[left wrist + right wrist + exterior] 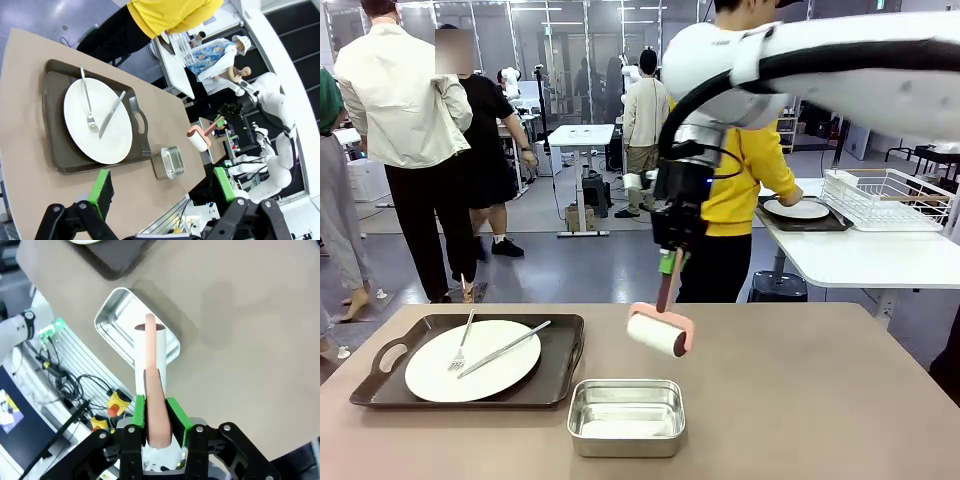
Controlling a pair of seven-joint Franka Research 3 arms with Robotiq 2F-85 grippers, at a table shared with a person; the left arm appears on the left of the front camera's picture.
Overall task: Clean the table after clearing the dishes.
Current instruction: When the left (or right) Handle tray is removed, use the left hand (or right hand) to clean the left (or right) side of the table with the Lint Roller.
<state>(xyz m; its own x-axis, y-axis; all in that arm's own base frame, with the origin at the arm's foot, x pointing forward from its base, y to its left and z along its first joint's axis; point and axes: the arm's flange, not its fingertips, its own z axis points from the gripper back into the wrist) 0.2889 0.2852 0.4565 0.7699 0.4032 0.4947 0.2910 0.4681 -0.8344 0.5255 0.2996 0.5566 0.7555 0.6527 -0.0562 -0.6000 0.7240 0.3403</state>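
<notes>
The right gripper [155,410] is clenched on the pink handle of a lint roller [150,352]. Its wrist view shows both green pads pressing the handle from two sides, a detail the front view does not give. In this wrist view the white roll lies across a steel tin [117,315] at 12 o'clock from the gripper. The front view corrects this: the roll hangs low over the table [800,380], and the tin is apart from it at 6 o'clock. The roll does not touch the top.

The left gripper [162,187] is released, with nothing between its pads. From it the tin is at 12 o'clock and a dark tray [55,95] at 11 o'clock, just beside the tin. On this tray lies a white plate [75,125], with a fork [86,100] and a knife [111,115] on it.

The front view also shows, at 2 o'clock from the roller, a person [745,190] in a yellow top. The person's hand is at a second plate [798,210] on a second tray [815,226], which stands on a white table [860,260] beside a wire rack [885,195].

Counted: two plates, two trays, one fork, one knife, one tin, one roller.
</notes>
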